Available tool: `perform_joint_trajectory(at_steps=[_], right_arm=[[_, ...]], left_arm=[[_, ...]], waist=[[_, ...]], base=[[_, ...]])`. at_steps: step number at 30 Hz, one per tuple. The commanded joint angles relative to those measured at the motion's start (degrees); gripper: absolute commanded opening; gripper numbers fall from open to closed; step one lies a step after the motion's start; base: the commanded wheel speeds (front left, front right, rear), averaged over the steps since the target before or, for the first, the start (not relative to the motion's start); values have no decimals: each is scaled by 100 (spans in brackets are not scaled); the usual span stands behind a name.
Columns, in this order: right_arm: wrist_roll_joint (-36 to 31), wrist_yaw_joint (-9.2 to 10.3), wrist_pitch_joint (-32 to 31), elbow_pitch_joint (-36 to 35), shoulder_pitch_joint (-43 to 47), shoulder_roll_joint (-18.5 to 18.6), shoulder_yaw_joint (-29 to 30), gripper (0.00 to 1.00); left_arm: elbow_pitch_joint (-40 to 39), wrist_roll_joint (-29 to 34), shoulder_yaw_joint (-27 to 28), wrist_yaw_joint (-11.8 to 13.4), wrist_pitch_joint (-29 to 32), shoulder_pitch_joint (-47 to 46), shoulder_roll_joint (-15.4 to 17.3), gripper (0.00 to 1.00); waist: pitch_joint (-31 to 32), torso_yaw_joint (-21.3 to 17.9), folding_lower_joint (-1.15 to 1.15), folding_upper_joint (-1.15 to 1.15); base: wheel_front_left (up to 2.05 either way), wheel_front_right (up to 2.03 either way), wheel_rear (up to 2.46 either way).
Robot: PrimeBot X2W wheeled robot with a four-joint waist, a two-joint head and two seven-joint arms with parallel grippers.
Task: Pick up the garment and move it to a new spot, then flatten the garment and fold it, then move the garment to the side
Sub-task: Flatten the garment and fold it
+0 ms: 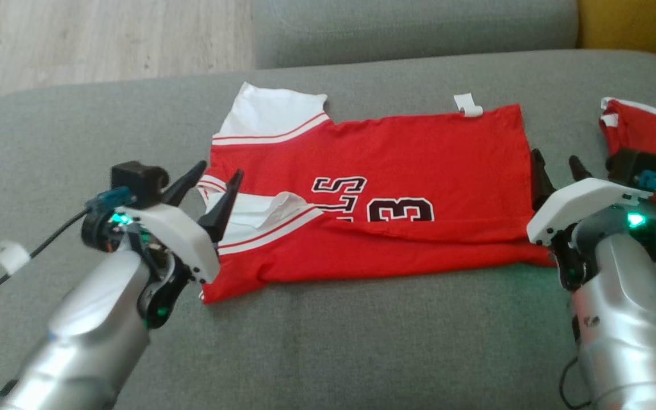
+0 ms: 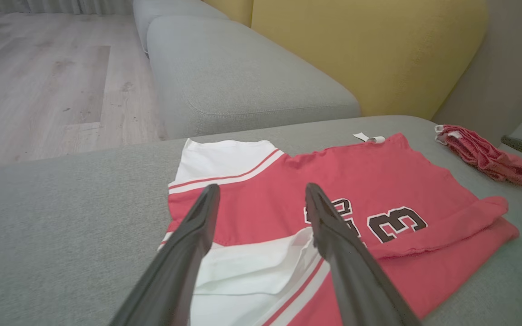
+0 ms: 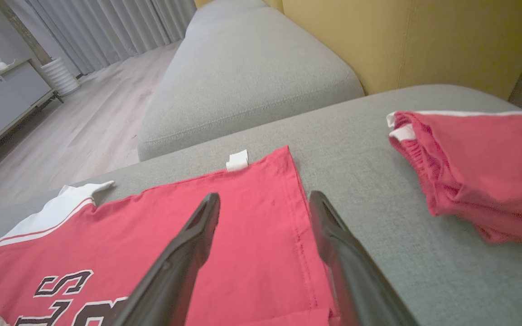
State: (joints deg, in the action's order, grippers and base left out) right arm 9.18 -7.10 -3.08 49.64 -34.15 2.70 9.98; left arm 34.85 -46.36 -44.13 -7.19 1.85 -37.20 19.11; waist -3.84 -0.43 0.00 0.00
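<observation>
"Red jersey (image 1: pixel 373 193), centre of the head view: where does it lie?" asks the desk.

"Flat across the grey sofa seat (image 1: pixel 328 341), sleeves toward the left of the frame, hem toward the right. Its near edge is folded up over the lower half of the black lettering (image 1: pixel 339 188)."

"Take it from the left."

"Upper left, pale wood floor (image 1: pixel 77 40). Lower left, my left gripper (image 1: pixel 220 169), its two dark fingers (image 1: pixel 222 205) spread wide over the white, red-striped sleeve (image 1: pixel 259 219) at the jersey's left end. My left wrist view shows that sleeve between and beneath them. Whether the tips touch the cloth I cannot tell."

"And past the middle?"

"On the jersey's top edge, right of centre, a small white tag (image 1: pixel 467 105) sticks out onto the seat. Middle right, my right gripper (image 1: pixel 554 156), also spread wide, stands at the hem. In my right wrist view one tip is over red cloth and the other over bare grey fabric, the hem running between. Far right, well apart from the jersey, a second red garment (image 1: pixel 647 142) lies folded, partly behind my wrist. Upper right corner, a yellow cushion (image 1: pixel 635 23)."
</observation>
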Motion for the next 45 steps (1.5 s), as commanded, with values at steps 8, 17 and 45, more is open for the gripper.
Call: perform_joint_trajectory(at_steps=[8, 17, 45], right_arm=[[-225, -39, 140, -1509, 1288, 18, -92, 100], [98, -39, -266, -3222, 2731, 18, -112, 100], [-22, -39, -1017, -3809, 2647, 18, -127, 100]], left_arm=[[-1213, -348, 302, 737, 125, 1115, 617, 100], [-1932, -609, 398, 1549, -23, 2306, 607, 100], [-1011, -1094, 723, 1595, -114, 1879, 37, 0]], waist=[[382, 199, 0, 0], [241, 161, 0, 0], [-431, -187, 0, 0]], base=[[0, 0, 0], [0, 0, 0], [0, 0, 0]])
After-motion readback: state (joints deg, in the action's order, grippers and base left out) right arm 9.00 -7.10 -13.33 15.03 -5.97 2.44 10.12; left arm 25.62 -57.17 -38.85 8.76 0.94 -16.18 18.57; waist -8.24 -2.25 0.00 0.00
